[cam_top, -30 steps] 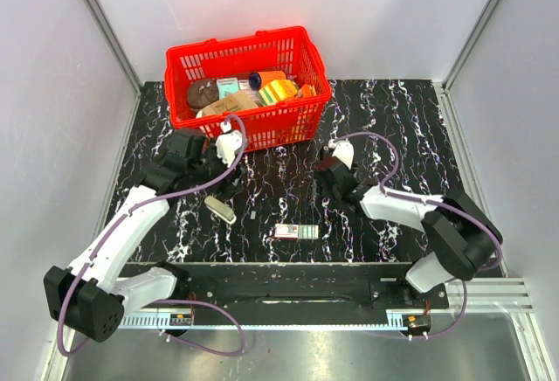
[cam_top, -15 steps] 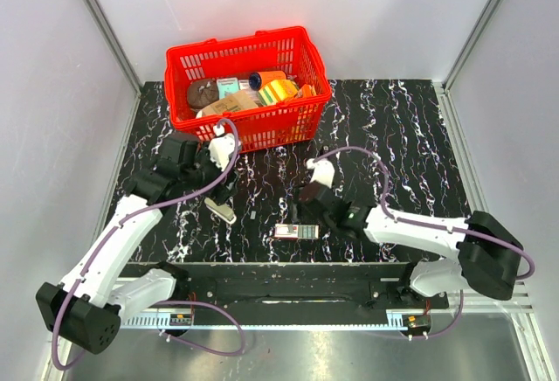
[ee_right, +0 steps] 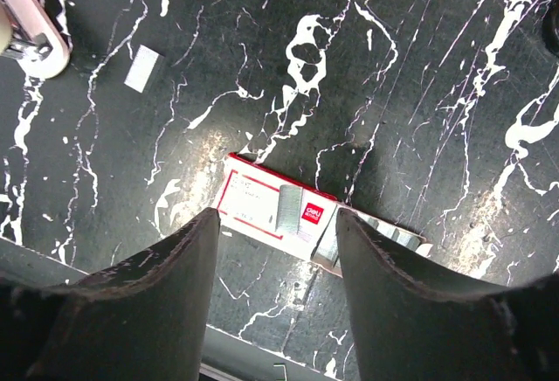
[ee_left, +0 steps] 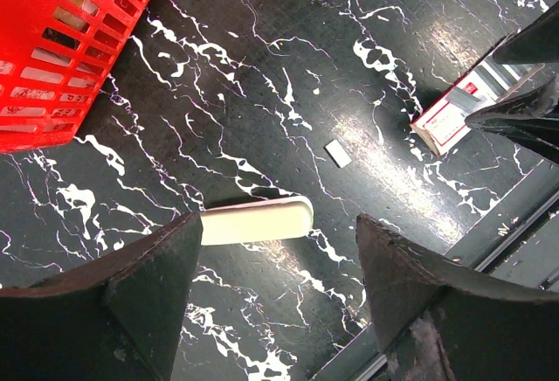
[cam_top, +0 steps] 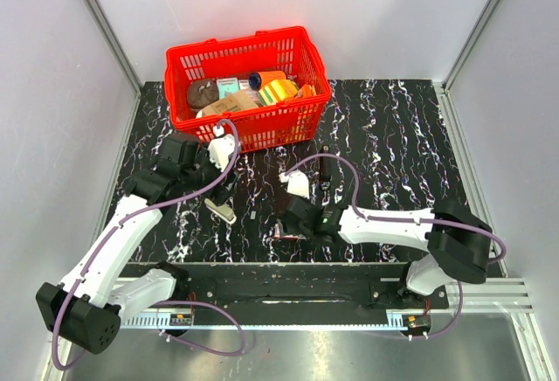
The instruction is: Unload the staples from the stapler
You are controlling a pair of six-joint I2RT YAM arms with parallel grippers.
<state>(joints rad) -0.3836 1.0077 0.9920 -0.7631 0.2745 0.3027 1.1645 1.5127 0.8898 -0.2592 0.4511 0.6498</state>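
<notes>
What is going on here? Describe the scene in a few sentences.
Two robot arms are set to unload a stapler. The left arm hovers with open jaws above the cream stapler, which nothing grips. The right arm has its open jaws over a staple box near the front edge. A loose staple strip lies between stapler and box. A red basket of items sits at the back.

Left arm (cam_top: 113, 243) and right arm (cam_top: 395, 222) have white shells with black joints and bases. A purple cable (cam_top: 234, 155) loops along each. Fingers (ee_left: 144, 298) are black, wedge-shaped, scuffed grey.
</notes>
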